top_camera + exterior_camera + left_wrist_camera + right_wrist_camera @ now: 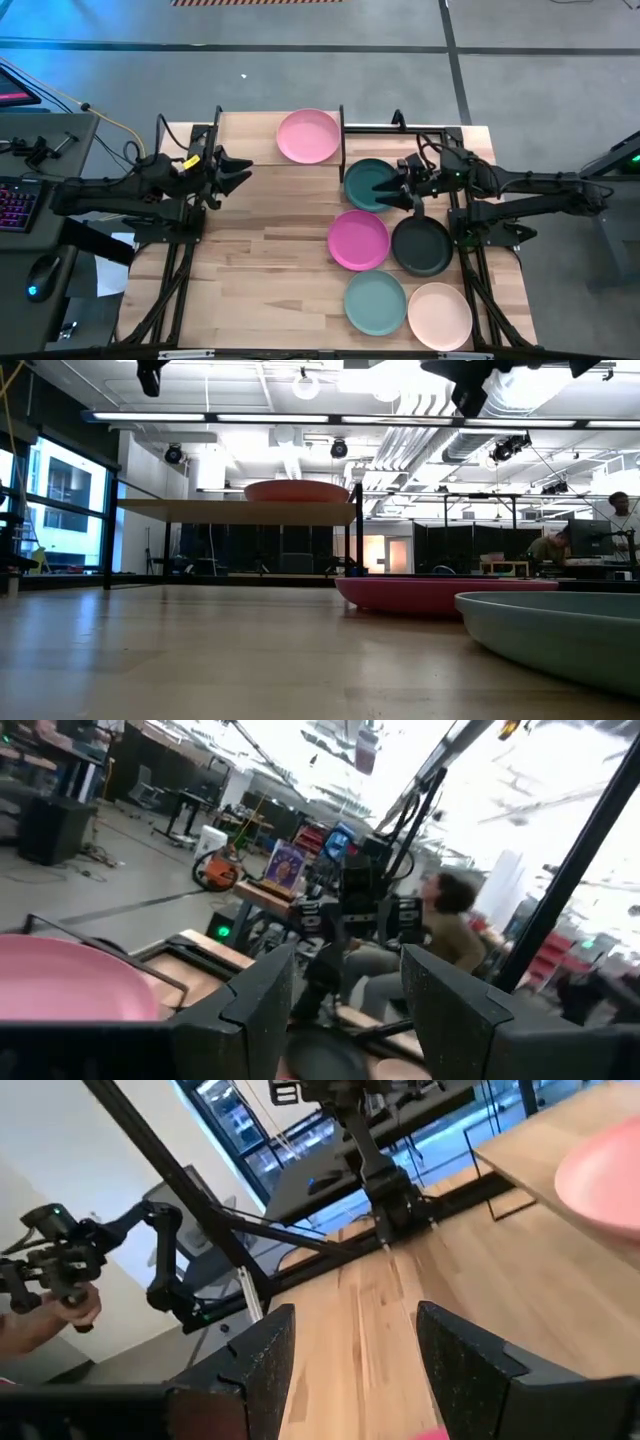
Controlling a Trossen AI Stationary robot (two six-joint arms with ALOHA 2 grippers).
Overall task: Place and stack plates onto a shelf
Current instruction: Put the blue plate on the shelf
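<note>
The light pink plate point(308, 135) rests flat on the shelf point(250, 135), which stands between black posts at the table's far side; the low view shows this plate point(298, 491) up on the raised board point(200, 510). The dark teal plate point(362, 185), magenta plate point(358, 240), black plate point(421, 247), pale teal plate point(375, 302) and peach plate point(439, 316) lie flat on the tabletop. My right gripper point(385, 188) hovers open, high above the dark teal plate. My left gripper point(240, 170) is open, raised by the shelf's left near corner.
The black shelf posts point(343, 130) stand at the shelf's left and right ends. Bare tabletop point(260, 260) lies left of the plates. A seated person point(440, 930) shows in the room past the table's right side. A desk with a keyboard point(15, 205) is off the left.
</note>
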